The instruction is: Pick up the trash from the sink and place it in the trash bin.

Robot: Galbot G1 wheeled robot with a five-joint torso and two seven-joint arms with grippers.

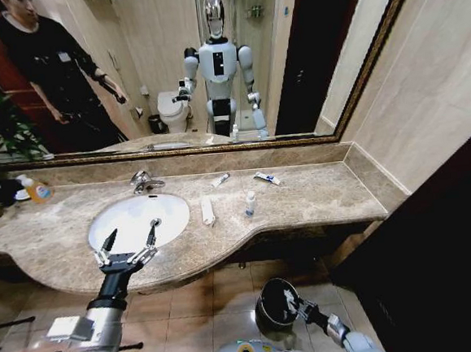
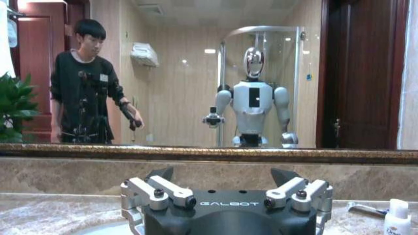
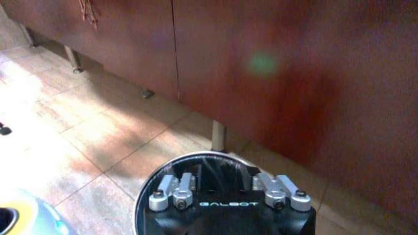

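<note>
The left hand (image 1: 132, 237) hovers open over the sink (image 1: 174, 221); the trash (image 1: 207, 210) lies on the table beside it. The right hand (image 1: 291, 302) opens at the bin (image 1: 270, 304) (floor level). Reaching sideways could knock the small bottle (image 1: 251, 203) over.

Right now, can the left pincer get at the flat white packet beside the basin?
Probably yes: the left pincer hangs open above the sink, and the flat packet lies in the open beside the basin, nothing between them.
</note>
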